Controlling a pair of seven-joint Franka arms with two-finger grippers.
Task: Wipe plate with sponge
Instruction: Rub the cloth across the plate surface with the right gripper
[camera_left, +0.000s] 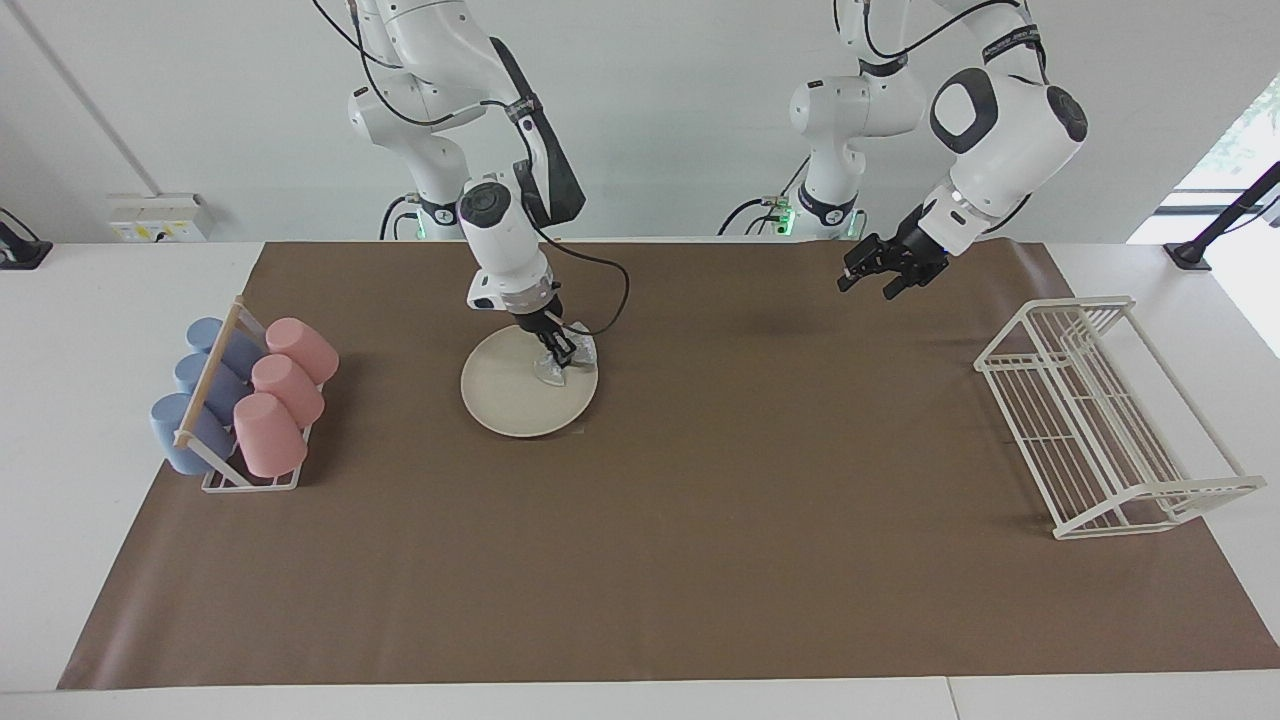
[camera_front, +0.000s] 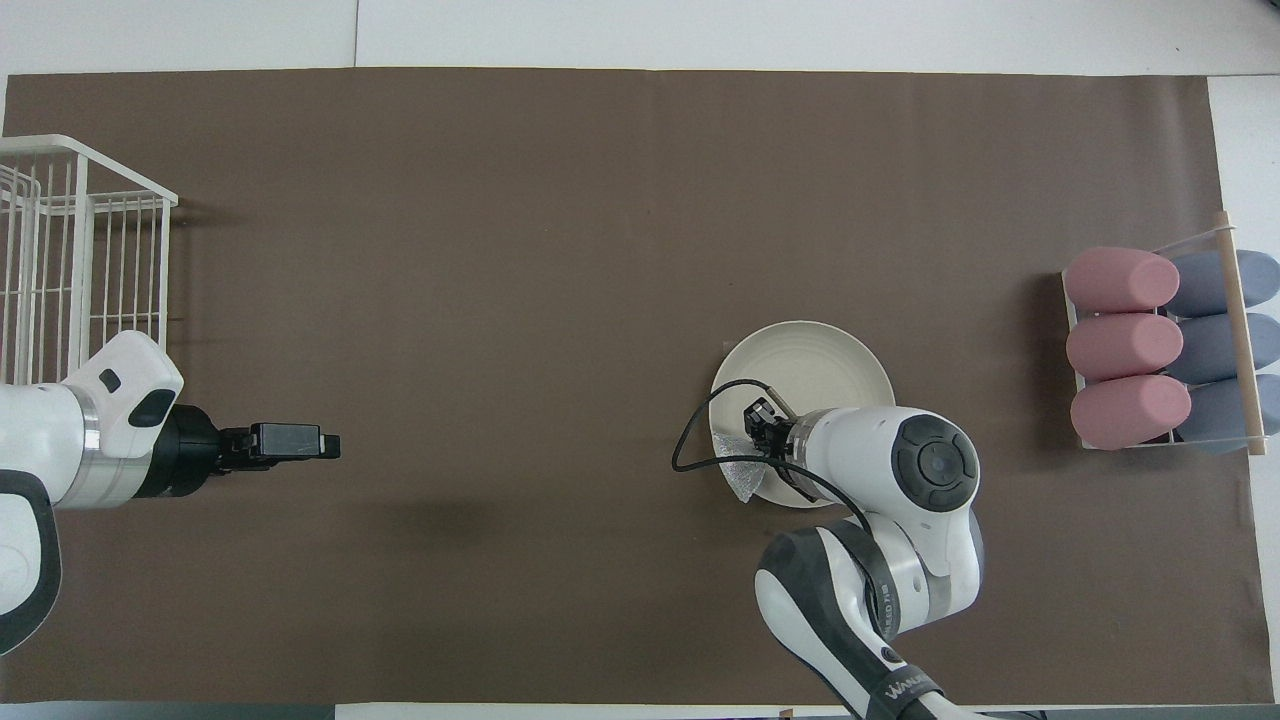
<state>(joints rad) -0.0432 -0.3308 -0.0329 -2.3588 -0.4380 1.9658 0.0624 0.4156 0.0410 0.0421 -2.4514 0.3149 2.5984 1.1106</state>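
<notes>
Silvery sponge (camera_left: 562, 362) in downward-tilted right gripper (camera_left: 556, 354) on plate (camera_left: 510, 392)

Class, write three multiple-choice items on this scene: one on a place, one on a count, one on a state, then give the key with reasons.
1. Where is the sponge?
A. in the wire rack
B. on the plate's edge nearer the robots
C. among the cups

2. How many pink cups are there?
A. two
B. three
C. five

3. What is the right gripper doing?
A. holding the sponge
B. hanging open
C. lifting a cup

Key: B, it lies on the plate, not the wire rack; B, three lie in the cup holder; A, its jaws pinch the sponge.
</notes>
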